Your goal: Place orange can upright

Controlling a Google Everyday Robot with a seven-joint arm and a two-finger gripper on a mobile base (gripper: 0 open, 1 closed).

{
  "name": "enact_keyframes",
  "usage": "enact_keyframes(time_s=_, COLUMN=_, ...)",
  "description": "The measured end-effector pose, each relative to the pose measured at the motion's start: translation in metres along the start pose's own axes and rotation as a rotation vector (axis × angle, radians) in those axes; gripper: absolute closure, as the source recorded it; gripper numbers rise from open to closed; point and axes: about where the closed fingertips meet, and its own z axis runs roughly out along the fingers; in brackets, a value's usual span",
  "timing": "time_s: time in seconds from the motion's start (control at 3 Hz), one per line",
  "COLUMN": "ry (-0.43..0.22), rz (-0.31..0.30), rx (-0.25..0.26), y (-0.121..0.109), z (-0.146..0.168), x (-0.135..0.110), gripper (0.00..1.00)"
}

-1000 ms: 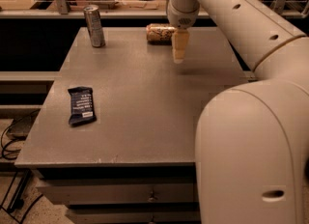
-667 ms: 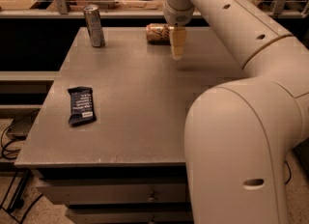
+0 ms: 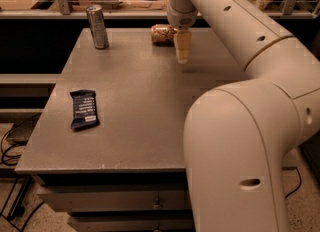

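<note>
Orange can (image 3: 161,34): on its side, upper centre of the desk (image 3: 140,126).
Pincer (image 3: 182,56): just right of the can; whether wide or narrow, cannot tell.

Jaws hang just beside the orange can (image 3: 162,34), bare tabletop (image 3: 150,93) around them, the silver can (image 3: 97,26) well apart

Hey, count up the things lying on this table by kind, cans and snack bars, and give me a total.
Cans: 2 (the orange can on its side, the silver can upright)
Snack bars: 1 (the dark blue bar, lying flat)
Total: 3
The gripper hangs close beside the orange can and is not counted.
</note>
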Motion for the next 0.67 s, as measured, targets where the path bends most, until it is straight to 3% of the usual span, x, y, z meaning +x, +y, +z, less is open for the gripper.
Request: enact_keyframes(time_s=0.67, ry=0.003, rz=-0.051, rx=0.021, y=-0.013, z=0.0042, x=-0.0093, gripper=0.0)
